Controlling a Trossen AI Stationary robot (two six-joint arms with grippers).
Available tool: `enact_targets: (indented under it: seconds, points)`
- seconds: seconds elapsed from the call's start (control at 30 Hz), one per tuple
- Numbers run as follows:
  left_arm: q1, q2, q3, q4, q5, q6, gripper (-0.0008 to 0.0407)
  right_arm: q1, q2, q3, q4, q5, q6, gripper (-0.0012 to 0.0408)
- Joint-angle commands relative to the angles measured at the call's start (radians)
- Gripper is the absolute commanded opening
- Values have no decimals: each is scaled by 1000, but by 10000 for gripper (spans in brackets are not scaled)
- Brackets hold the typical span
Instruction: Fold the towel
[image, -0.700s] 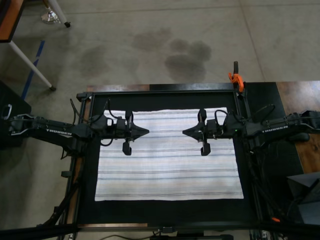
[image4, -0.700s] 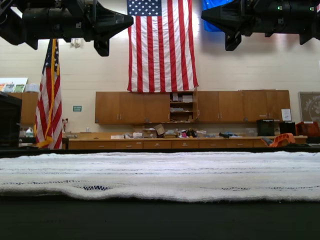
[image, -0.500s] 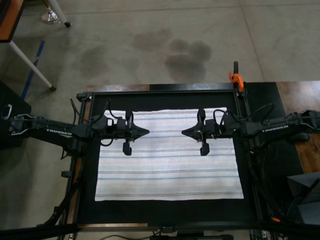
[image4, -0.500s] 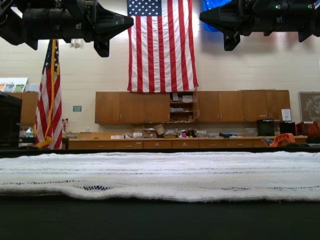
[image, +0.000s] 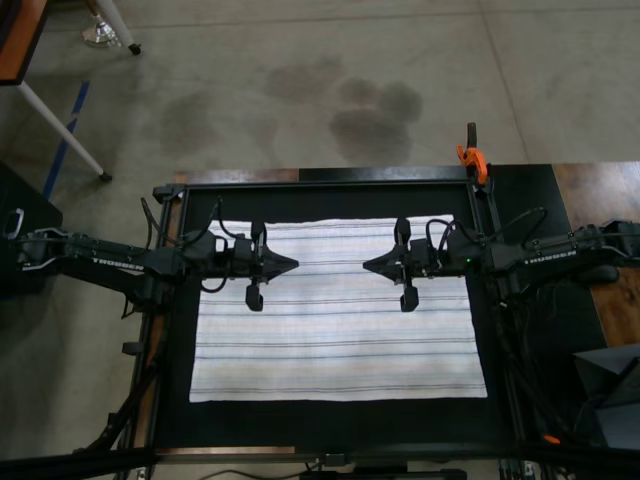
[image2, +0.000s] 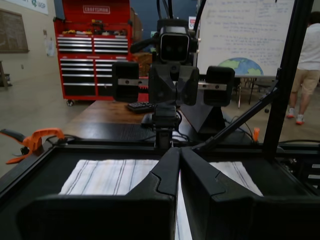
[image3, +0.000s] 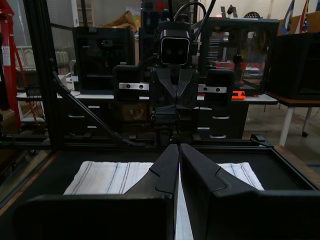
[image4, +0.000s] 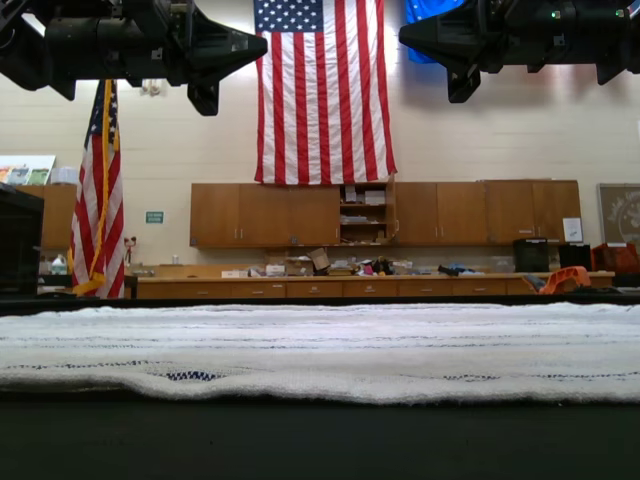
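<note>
The towel (image: 335, 340) lies spread flat on the black work surface (image: 330, 420), white with thin dark and pale-blue stripes. Both grippers hover above its far half, tips pointing at each other with a gap between them. My left gripper (image: 295, 264) is on the top view's left, shut and empty, its tips (image2: 179, 150) pressed together. My right gripper (image: 367, 265) is on the top view's right, also shut and empty (image3: 178, 146). Both wrist views show the towel (image2: 100, 176) (image3: 107, 176) below the fingers. In the exterior view the grippers (image4: 262, 42) (image4: 404, 35) hang well above the towel (image4: 320, 345).
A black frame (image: 320, 184) rims the work surface. An orange clamp (image: 472, 156) grips its far corner on the top view's right. A wooden table (image: 600, 200) stands beyond that side. A person (image2: 305, 65) stands in the background of the left wrist view.
The right gripper has edged slightly toward the middle of the towel. The left gripper and the towel have not moved.
</note>
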Motion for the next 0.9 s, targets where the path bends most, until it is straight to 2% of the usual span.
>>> enact_targets:
  seconds: [0.0, 0.57, 0.73, 0.8, 0.87]
  points:
    - [0, 0, 0, -8, 0, 0, 0, 0, 1, 0, 0, 0, 0, 0]
    - [0, 0, 0, -11, 0, 1, 0, 0, 1, 0, 0, 0, 1, 0]
    - [0, 0, 0, 3, 0, 0, 0, 0, 1, 0, 1, 0, 32, 0]
    - [0, 0, 0, 3, 0, 0, 0, 1, 1, 0, 9, 0, 95, 0]
    - [0, 0, 0, 3, 0, 0, 0, 9, 1, 0, 6, 0, 213, 0]
